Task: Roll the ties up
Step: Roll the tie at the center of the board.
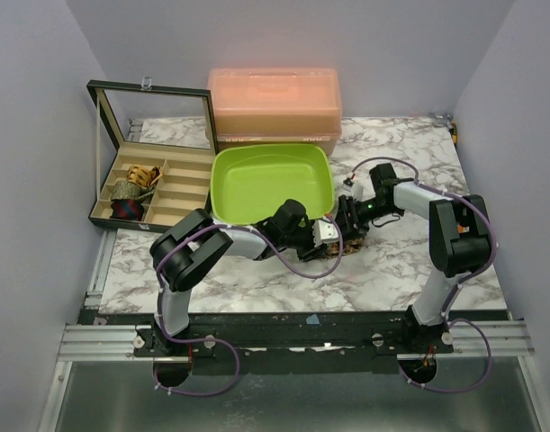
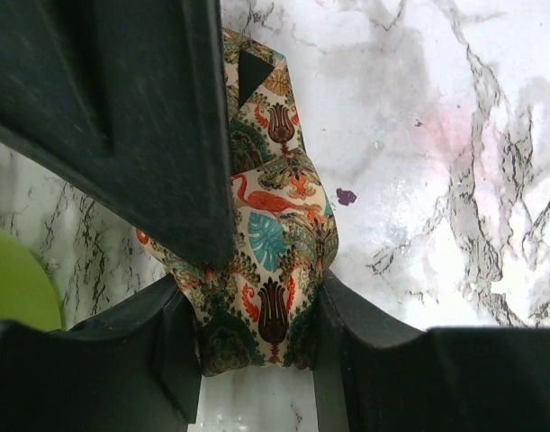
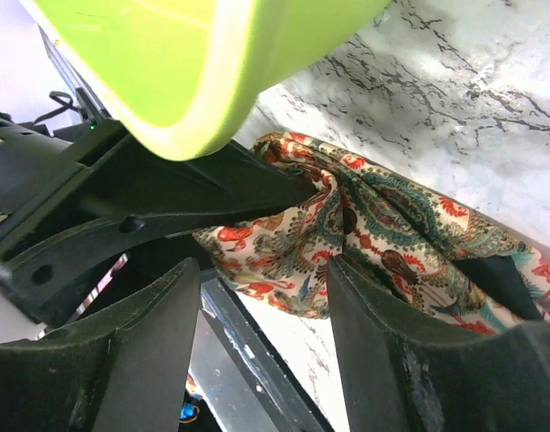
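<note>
One floral tie in orange, red, cream and green lies bunched on the marble table just right of the lime-green tray. It also shows in the top view and the right wrist view. My left gripper is shut on its near end, and the fabric is squeezed between both fingers. In the top view the left gripper meets my right gripper over the tie. The right gripper is open. The fabric touches its right finger, and a gap is left at the other finger.
An open black compartment box at the left holds rolled ties. A peach plastic container stands behind the tray. The tray's rim hangs close above the right gripper. Walls close in on both sides.
</note>
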Robot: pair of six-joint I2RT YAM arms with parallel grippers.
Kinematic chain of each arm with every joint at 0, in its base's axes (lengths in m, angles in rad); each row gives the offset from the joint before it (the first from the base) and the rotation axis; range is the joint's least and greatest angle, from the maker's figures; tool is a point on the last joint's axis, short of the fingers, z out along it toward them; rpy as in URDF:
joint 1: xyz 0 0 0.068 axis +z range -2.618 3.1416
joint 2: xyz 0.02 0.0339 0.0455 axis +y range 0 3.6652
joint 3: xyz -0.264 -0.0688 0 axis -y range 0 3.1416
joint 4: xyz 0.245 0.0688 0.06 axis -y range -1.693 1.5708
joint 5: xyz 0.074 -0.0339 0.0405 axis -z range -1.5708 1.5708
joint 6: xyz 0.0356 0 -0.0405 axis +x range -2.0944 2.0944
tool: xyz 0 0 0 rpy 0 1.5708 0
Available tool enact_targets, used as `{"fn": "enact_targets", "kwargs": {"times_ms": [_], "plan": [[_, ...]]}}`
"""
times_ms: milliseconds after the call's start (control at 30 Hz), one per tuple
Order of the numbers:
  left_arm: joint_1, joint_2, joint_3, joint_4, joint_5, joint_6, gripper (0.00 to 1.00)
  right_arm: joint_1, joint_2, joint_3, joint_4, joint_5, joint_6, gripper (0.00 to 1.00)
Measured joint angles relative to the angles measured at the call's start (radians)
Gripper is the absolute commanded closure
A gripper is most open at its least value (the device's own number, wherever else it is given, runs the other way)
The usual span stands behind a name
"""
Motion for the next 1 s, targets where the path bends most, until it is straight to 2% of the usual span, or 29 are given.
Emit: {"fn": "enact_targets", "kwargs": {"times_ms": [133,167,200,233,300,333,367,433,533,733,1000], "plan": [[0.0,0.01,0.038,-0.052,0.003,-0.015,0.71,0.005,0.029,-0.008,0.006,0.0,-0.005,0.41],[0.0,0.013,0.047,-0.061,0.006,-0.018,0.71,0.005,0.031,-0.014,0.005,0.0,-0.012,0.45],[-0.001,0.016,0.054,-0.07,0.007,-0.02,0.71,0.005,0.031,-0.02,0.005,0.0,-0.018,0.53],[-0.002,0.018,0.06,-0.079,0.008,-0.022,0.71,0.005,0.031,-0.026,0.007,0.0,-0.021,0.67],[-0.005,0.021,0.068,-0.087,0.008,-0.023,0.7,0.004,0.031,-0.04,0.018,0.001,-0.023,0.86],[-0.007,0.023,0.071,-0.089,0.008,-0.023,0.67,0.005,0.031,-0.045,0.022,0.0,-0.011,0.94],[-0.008,0.023,0.073,-0.093,0.007,-0.023,0.6,0.005,0.031,-0.045,0.024,0.0,-0.012,0.99],[-0.008,0.024,0.076,-0.1,0.008,-0.024,0.44,0.004,0.031,-0.043,0.027,0.001,-0.014,1.0],[-0.008,0.024,0.076,-0.101,0.007,-0.03,0.32,0.004,0.046,-0.039,0.024,0.002,-0.014,1.0],[-0.008,0.023,0.061,-0.059,0.013,-0.055,0.23,-0.008,0.114,0.019,-0.047,0.004,-0.01,1.0],[-0.004,0.018,0.013,0.044,0.014,-0.095,0.21,-0.01,0.142,0.065,-0.13,0.046,-0.035,1.0]]}}
